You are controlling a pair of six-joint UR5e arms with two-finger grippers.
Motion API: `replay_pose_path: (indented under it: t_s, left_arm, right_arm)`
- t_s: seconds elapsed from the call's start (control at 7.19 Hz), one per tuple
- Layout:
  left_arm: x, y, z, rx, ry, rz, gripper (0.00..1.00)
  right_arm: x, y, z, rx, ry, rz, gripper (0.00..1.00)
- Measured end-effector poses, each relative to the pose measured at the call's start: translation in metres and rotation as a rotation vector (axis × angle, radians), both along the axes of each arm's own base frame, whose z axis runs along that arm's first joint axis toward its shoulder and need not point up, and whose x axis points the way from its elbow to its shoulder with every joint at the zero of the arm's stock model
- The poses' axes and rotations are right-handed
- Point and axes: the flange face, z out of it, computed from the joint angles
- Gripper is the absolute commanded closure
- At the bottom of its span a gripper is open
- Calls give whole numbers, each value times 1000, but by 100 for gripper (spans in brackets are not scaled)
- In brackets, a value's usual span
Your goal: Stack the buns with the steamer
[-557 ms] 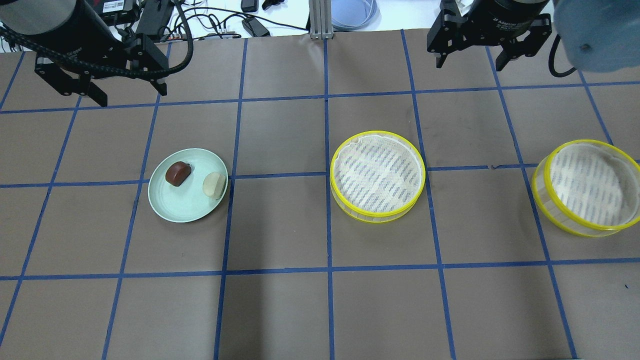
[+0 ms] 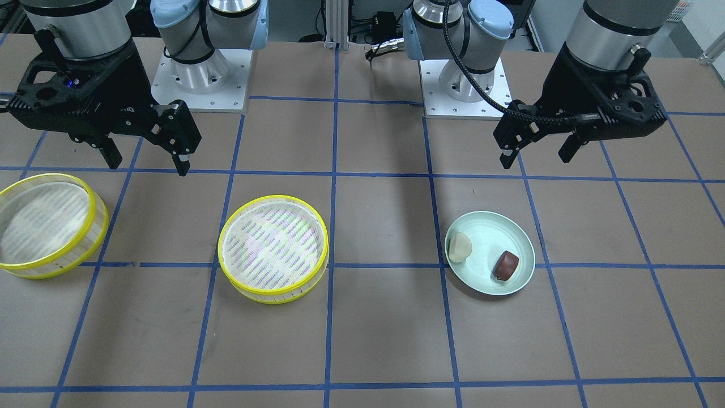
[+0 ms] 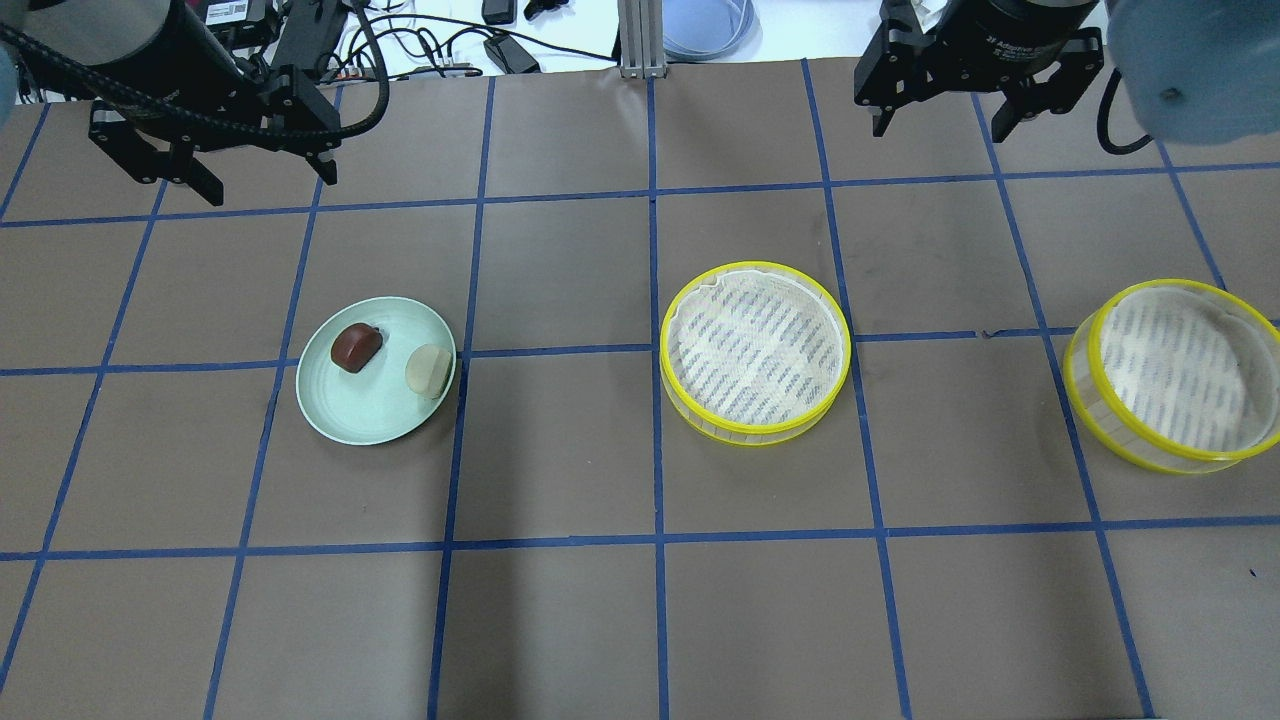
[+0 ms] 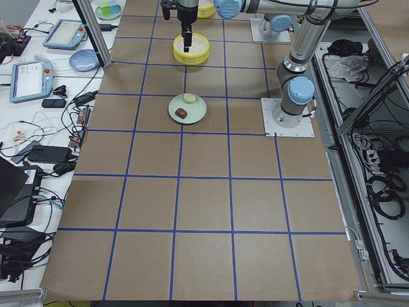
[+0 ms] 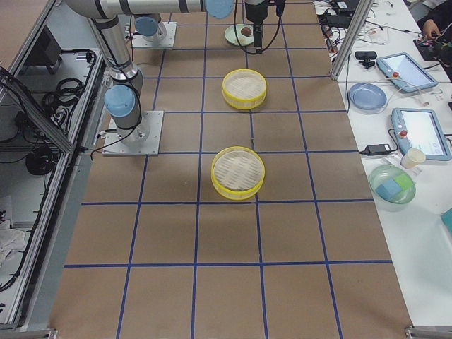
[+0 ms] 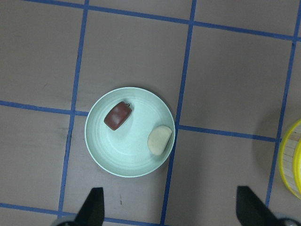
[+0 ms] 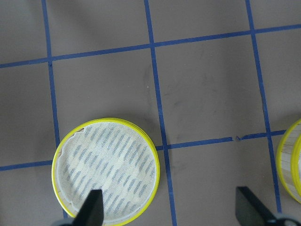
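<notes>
Hanging spread wide and empty in the front-facing view, the left gripper (image 2: 535, 160) has the pale green plate (image 2: 487, 226) beyond its fingertips, with the cream bun (image 2: 459, 247) and the reddish-brown bun (image 2: 506, 266) on it. The right gripper (image 2: 147, 165), equally spread and empty, has the centre steamer (image 2: 273, 249) off one fingertip and the outer steamer (image 2: 42, 224) off the other. From the left wrist, both buns lie between the fingers (image 6: 92, 209). From the right wrist, the centre steamer underlies one fingertip.

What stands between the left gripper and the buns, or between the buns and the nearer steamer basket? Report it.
Nothing visible. The left gripper hangs above the table, jaws open; the cream-white bun and reddish-brown bun lie uncovered on the pale green plate. Nothing stands between plate and nearer steamer basket.
</notes>
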Motion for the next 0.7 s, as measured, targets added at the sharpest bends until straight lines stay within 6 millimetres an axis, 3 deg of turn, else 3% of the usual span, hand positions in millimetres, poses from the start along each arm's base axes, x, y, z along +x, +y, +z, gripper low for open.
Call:
replay_pose_path:
  t_s: [0.28,0.42,0.7]
  left_arm:
    - [3,-34,-58,38,9,-10,0]
    - [5,-48,-100,50,11,-11,0]
    - [6,-59,-182,93,16,-9,1]
  right_arm:
    - [0,0,-1,4,-1,0,0]
    - [0,1,-1,9,0,-1,0]
    - [-2,3,-6,43,11,-6,0]
